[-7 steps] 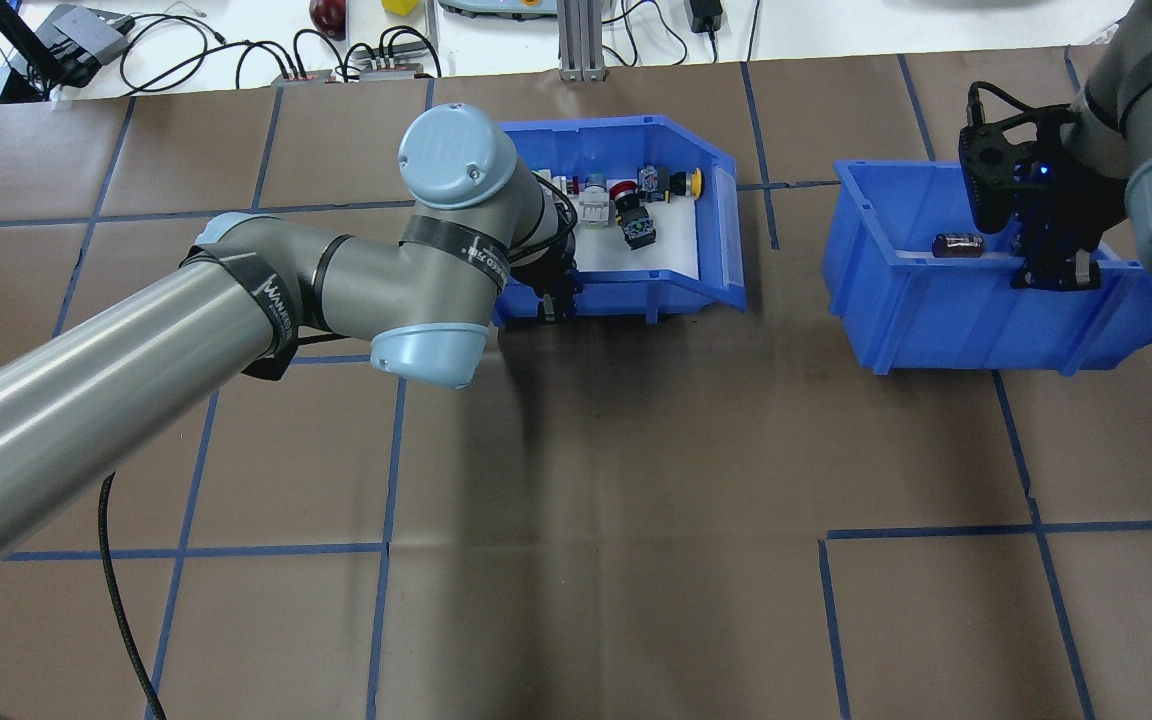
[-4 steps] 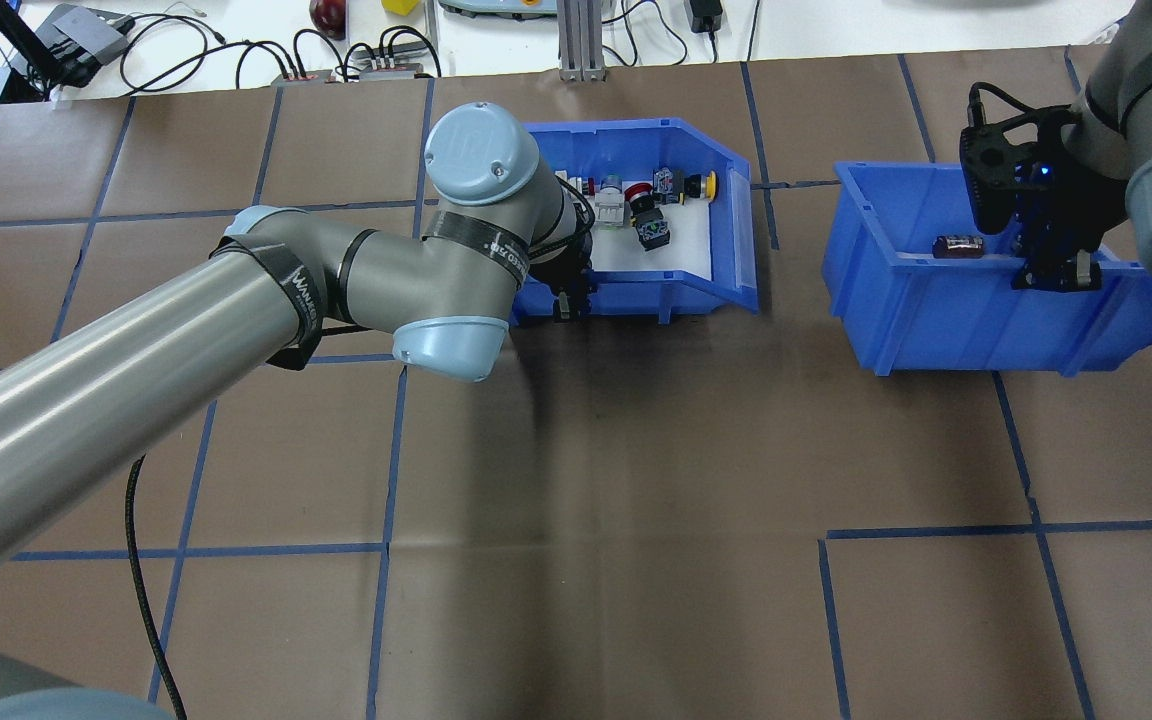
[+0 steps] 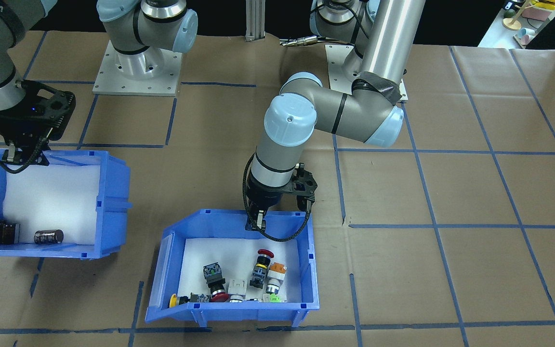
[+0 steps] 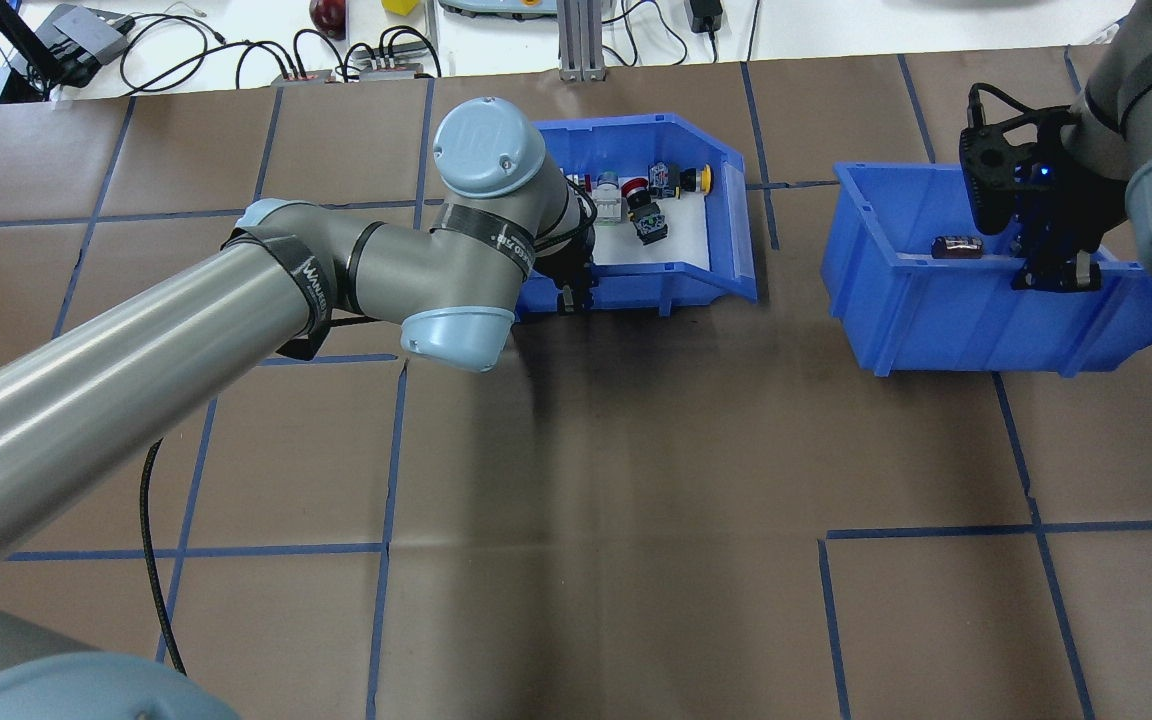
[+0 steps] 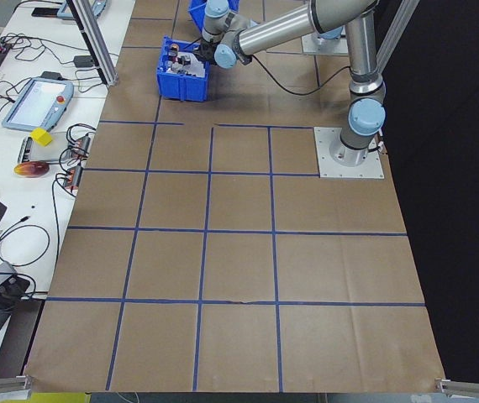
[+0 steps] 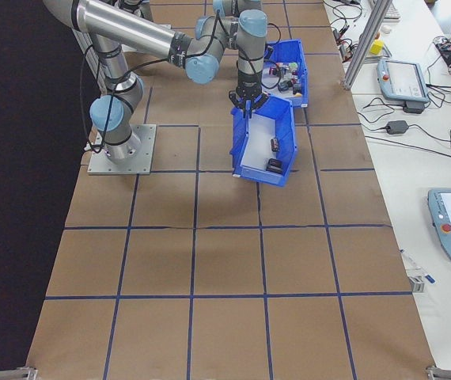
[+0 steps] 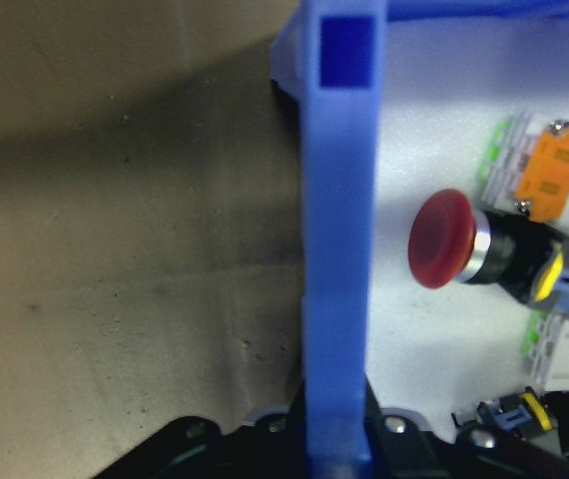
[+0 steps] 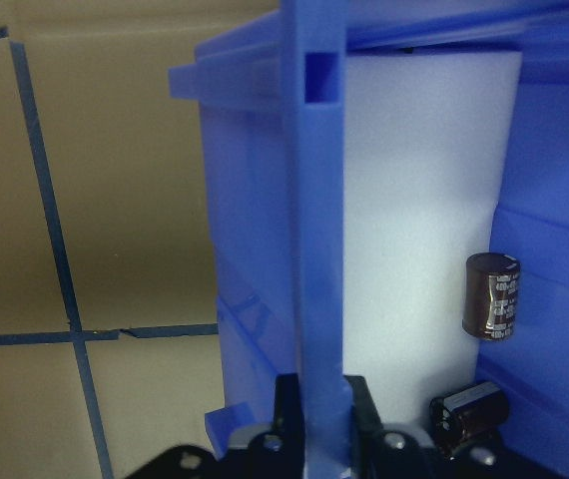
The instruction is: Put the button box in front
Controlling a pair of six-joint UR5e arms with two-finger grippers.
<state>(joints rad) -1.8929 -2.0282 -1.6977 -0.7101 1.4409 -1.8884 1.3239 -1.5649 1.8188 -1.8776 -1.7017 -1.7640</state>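
Note:
The button box (image 4: 636,288) is a blue bin with a white liner, holding red, yellow, orange and green push-button switches (image 3: 258,270). It stands near the table's far edge, its slanted cut-away side (image 4: 733,215) pointing right in the overhead view. My left gripper (image 4: 568,292) is shut on the box's near wall (image 7: 338,249), one finger inside and one outside; the gripper (image 3: 257,222) also shows in the front-facing view. My right gripper (image 4: 1056,275) is shut on the rim (image 8: 319,249) of a second blue bin (image 4: 976,320) holding dark cylinders (image 8: 491,296).
Brown paper with blue tape lines (image 4: 596,548) covers the table. Cables and small devices (image 4: 356,60) lie beyond the far edge, just behind the button box. An aluminium post (image 4: 576,40) stands there too. The two bins sit roughly a hand's width apart.
My left arm has carried the button box to the right and slightly toward the far edge. The right gripper and its bin have not moved.

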